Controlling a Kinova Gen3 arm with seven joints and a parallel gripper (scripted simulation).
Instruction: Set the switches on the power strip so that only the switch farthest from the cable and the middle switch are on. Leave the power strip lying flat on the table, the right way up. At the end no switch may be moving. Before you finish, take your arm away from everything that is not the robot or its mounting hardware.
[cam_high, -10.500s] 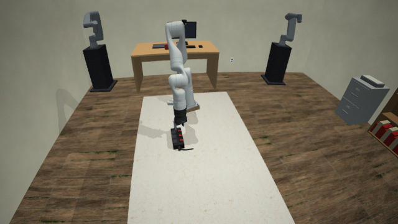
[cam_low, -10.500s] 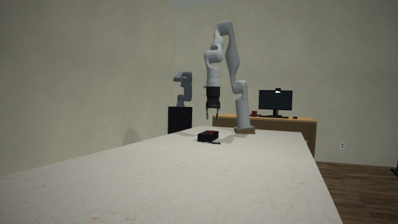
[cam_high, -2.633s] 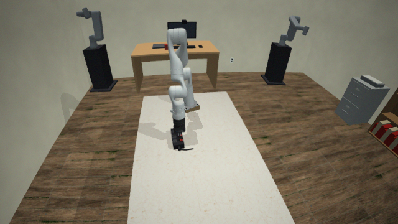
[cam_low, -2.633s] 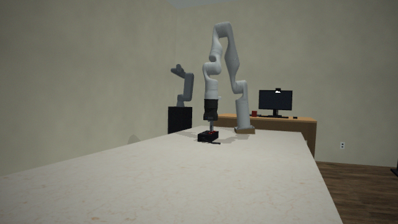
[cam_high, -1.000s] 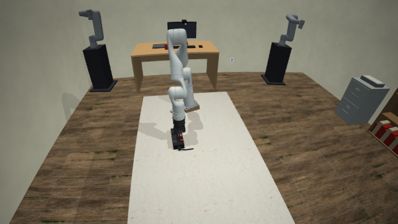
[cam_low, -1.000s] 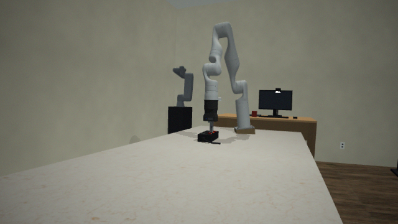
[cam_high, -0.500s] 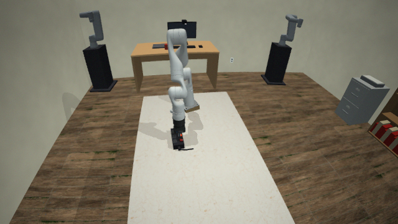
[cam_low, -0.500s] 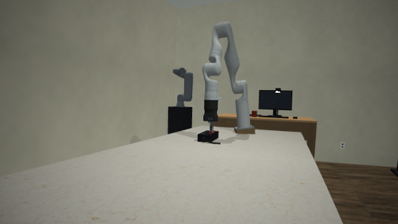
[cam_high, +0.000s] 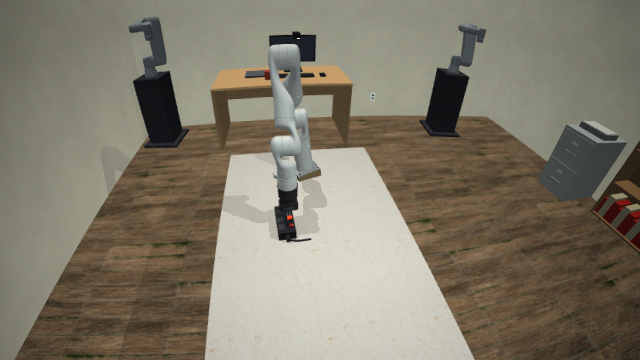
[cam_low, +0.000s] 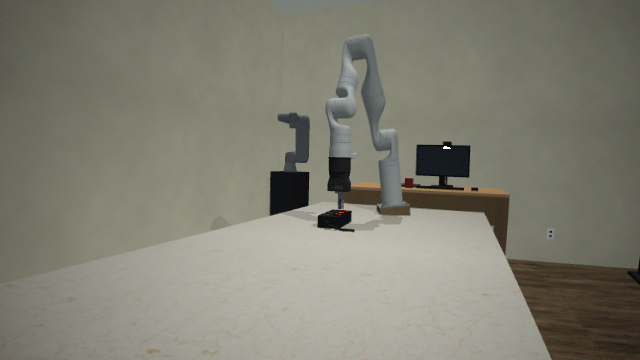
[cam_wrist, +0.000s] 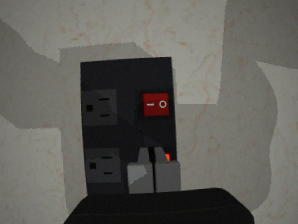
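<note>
At frame centre, the grey two-finger claw (cam_wrist: 153, 175), fingers pressed together and pinching nothing, covers a glowing red switch on the flat black power strip (cam_wrist: 127, 125) lying on the pale marble tabletop (cam_wrist: 40, 43).

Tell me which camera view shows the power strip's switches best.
The wrist view: it looks straight down on the power strip, showing one red switch and the shut gripper covering the next. In the top view and exterior view the strip is a small black box with faint red spots.
</note>
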